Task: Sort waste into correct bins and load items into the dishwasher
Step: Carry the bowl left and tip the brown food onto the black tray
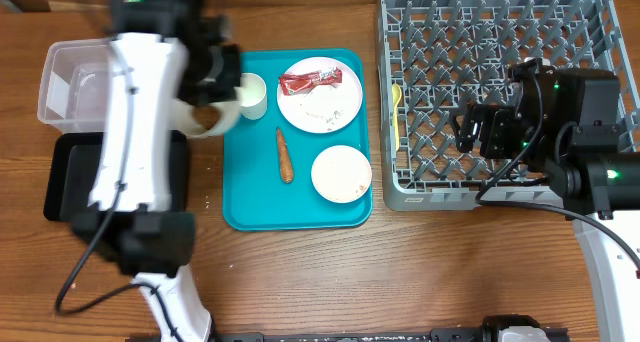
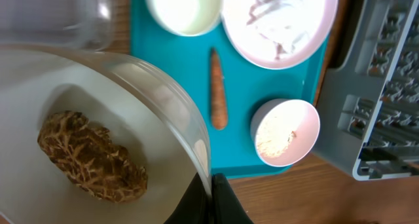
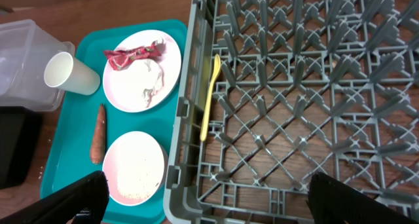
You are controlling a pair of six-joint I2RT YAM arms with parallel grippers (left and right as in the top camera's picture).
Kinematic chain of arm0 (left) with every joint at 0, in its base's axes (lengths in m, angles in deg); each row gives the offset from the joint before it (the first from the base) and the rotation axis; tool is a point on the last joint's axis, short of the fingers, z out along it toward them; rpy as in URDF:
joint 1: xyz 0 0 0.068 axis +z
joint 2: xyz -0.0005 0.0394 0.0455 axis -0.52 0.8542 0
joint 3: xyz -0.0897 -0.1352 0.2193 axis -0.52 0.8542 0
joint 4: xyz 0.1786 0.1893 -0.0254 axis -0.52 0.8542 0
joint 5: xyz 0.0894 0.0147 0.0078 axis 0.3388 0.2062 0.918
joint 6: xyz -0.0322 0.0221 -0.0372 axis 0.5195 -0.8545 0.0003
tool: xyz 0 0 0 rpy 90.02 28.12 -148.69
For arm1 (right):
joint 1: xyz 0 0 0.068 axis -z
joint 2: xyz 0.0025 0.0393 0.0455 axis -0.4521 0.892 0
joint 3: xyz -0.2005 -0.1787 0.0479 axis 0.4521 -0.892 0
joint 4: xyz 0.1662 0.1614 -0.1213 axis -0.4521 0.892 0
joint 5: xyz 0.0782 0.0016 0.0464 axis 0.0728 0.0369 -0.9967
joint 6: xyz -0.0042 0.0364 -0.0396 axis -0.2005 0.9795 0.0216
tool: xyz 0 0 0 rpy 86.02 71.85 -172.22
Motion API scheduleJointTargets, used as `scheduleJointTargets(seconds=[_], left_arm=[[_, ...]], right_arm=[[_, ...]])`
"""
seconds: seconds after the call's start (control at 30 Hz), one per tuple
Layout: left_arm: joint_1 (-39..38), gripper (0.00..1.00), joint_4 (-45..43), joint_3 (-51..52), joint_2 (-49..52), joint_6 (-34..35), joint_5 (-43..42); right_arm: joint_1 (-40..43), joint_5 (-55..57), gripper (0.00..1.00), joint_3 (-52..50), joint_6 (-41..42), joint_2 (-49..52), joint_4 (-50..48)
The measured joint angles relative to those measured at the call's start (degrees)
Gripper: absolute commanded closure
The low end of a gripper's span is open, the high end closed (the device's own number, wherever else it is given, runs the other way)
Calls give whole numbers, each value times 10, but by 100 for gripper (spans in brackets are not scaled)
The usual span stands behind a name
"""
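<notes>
Currently left gripper [image 2: 211, 199] pinches a small white bowl [image 2: 134, 109], right gripper [image 3: 211, 199] spread wide.

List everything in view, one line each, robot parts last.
table: one, brown wood, under everything
dish rack: one, grey, right side
spoon: one, yellow, in the dish rack by its left wall
teal tray: one, teal, centre
plate: one, white, on the teal tray
wrapper: one, red, on the plate
napkin: one, white, crumpled on the plate
cup: one, white, on the teal tray
carrot stick: one, orange, mid teal tray
tray bowl: one, white, right of the carrot stick
held bowl: one, white, gripped at the rim
food clump: one, brown, in the held bowl
clear tub: one, clear, far left
black tray: one, black, left, partly hidden
left pincer: shut on the held bowl
right pincer: open, over the dish rack
</notes>
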Motion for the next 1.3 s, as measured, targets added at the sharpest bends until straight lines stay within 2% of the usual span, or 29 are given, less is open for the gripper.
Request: scheduleJointTargets(seconds=[0.27,0.53,0.7,0.83,1.03,1.3], left_arm=[[144,96,3,147,-119,-88,-50],[274,96,-11,299,-130,-296,-223],[364,96,-41,372,-128,-398,-318],[420,96,-78,422,-108,-449,-387],[461,96,-68,450,-23,-515,-487],[482,96,-42,455,64,-540,-549]], right_arm=[[0,2,1,0,0,0,11],[0,12,1,0,0,0,49],[0,17,1,0,0,0,51],[0,19,1,0,0,0,51],[0,19,1,0,0,0,52],[0,19,1,0,0,0,57]])
